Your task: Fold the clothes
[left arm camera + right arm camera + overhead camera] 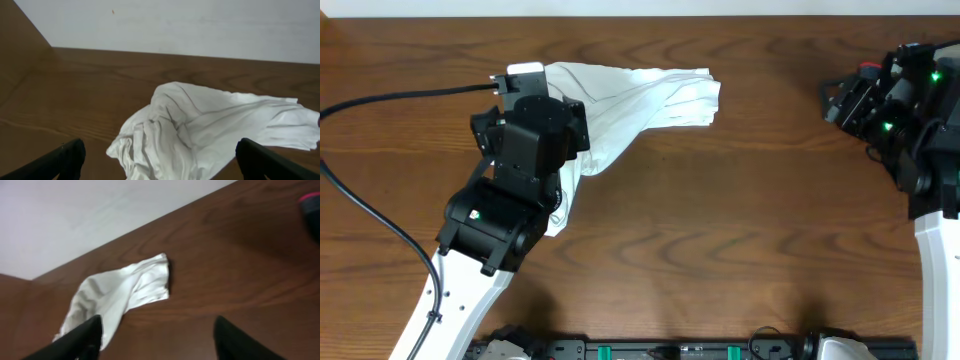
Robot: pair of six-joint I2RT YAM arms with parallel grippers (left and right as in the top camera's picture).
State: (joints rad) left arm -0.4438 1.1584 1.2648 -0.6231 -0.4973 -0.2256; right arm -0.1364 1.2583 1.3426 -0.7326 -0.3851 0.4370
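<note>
Lying bunched on the table's (720,250) far left, the clothes (640,100) look unfolded: left gripper (160,152) gapes empty over them, right gripper (157,330) empty too, far right, so next likely means grasping edges and spreading flat

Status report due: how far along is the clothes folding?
Done: nothing tidy; the clothes lie in a wrinkled, twisted heap on the far left of the table. In hand: nothing; the left claw hangs open over the heap, and the right claw is open, well off to the right. Left: spread it flat and do every fold.
</note>
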